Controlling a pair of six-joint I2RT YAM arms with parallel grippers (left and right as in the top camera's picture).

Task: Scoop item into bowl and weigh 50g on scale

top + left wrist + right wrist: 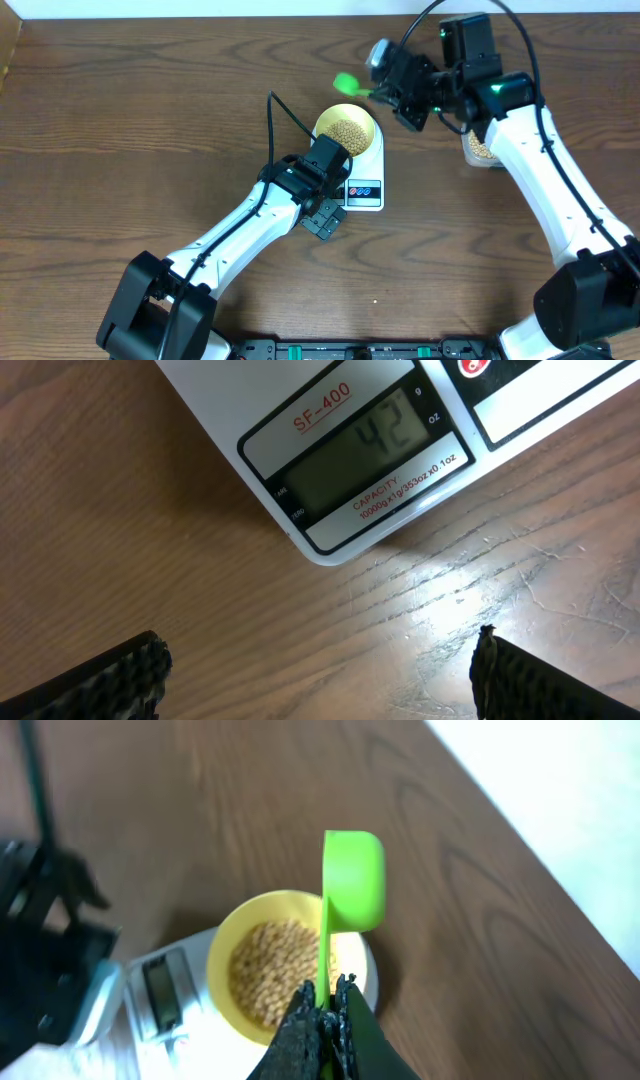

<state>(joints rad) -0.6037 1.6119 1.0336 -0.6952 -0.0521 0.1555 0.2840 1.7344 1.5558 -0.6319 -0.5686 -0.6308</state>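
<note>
1. Overhead — bowl (322, 125) of beans (348, 131) sits on the scale (365, 192); left gripper (325, 220) just beside its display end.
2. Left wrist — jaws spread wide; scale reads 42.
3. Right wrist — right gripper (325, 1015) clamps the green scoop (354, 880) just beyond the scale's platform end.

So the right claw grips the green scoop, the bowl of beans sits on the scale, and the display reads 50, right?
No: the display reads 42, not 50, as the left wrist view shows. The right claw does grip the green scoop, and the bowl of beans sits on the scale.
</note>
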